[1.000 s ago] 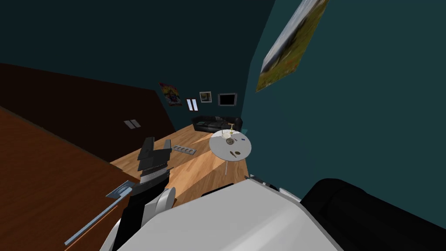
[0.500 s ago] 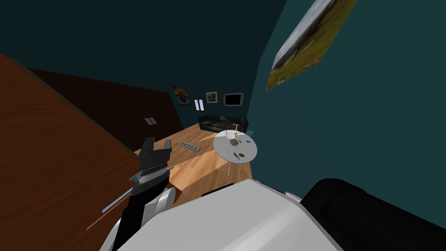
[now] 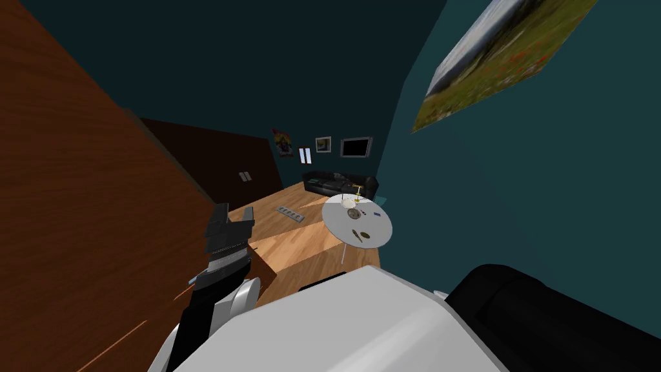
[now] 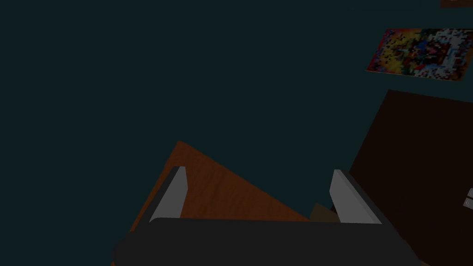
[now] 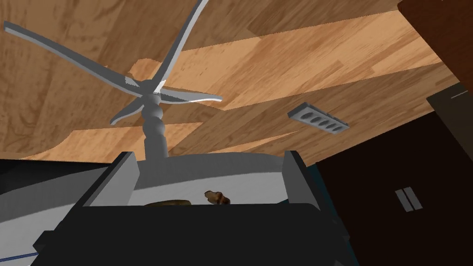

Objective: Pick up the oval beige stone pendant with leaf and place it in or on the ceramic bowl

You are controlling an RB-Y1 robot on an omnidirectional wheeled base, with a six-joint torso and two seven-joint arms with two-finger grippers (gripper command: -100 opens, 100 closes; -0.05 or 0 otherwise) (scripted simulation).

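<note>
A round white table stands ahead on the wood floor. At its far edge sits a small whitish bowl. Nearer me on it lies a small oval brownish piece, probably the pendant, too small to be sure. My left gripper hangs low to the left of the table; in the left wrist view the left gripper is open and holds nothing. My right gripper is open too, just off the table's rim, with a small brown thing and an oval brown edge between its fingers' bases.
A tall brown wooden panel stands close on my left. A grey block with holes lies on the floor. A black sofa sits against the far wall. A black bulk is near on my right.
My view has swung: the table has shifted right and a little nearer, and the brown panel now covers more of the left. My left arm keeps its pose.
</note>
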